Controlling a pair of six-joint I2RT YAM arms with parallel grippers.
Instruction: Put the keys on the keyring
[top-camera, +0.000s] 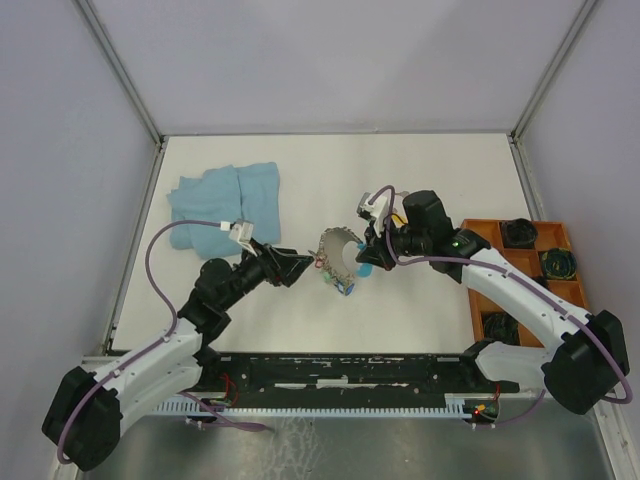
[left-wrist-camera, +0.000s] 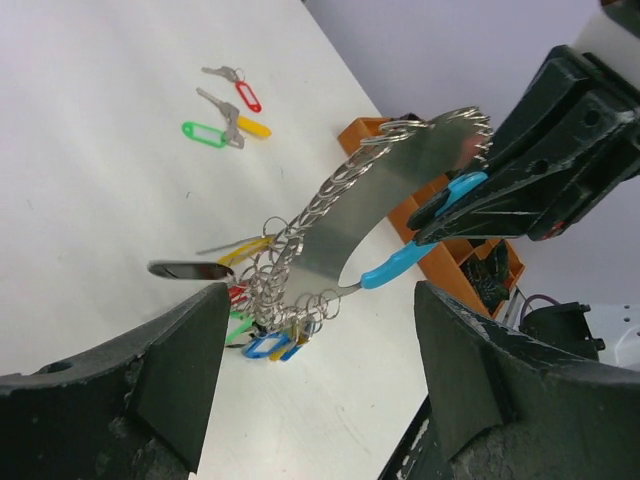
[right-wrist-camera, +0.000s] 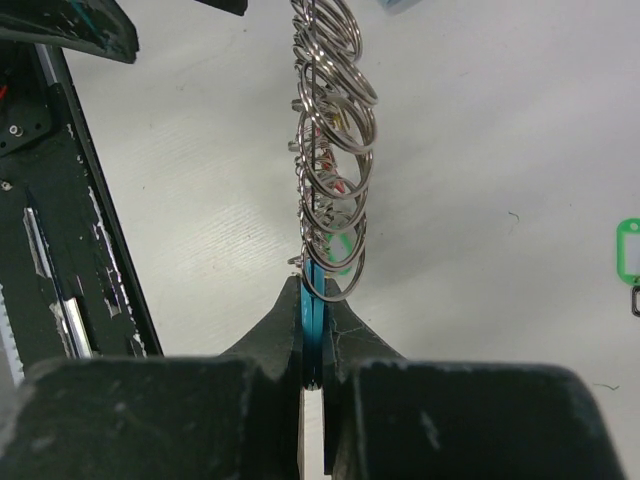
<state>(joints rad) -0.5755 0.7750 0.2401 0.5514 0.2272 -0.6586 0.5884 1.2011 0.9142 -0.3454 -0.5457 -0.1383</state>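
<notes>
Down at the bottom of the top view, both arms reach up from their bases toward mid-table. The left gripper sits just left of centre with its jaws wide apart, holding nothing. The left wrist view confirms it: the two dark fingers fill the bottom corners, with open air between them.

Right there in that gap is the keyring, a curved metal plate edged with a crowd of split rings. It is lifted off the table and tilted. A bunch of hanging keys with blue, green, red and yellow tags dangles from its low end. One silver key juts out sideways, just beside the left finger; I cannot tell if they touch.

The right gripper comes in from the right, clamped tight on the plate's blue handle. In its own wrist view the jaws are pressed together on the thin edge, rings stacked straight up the frame.

Farther back, at the upper left of the left wrist view, three loose keys lie flat on the table, green, yellow and red tags close together.

An orange tray sits at the right edge, and a blue towel lies crumpled at the upper left.
</notes>
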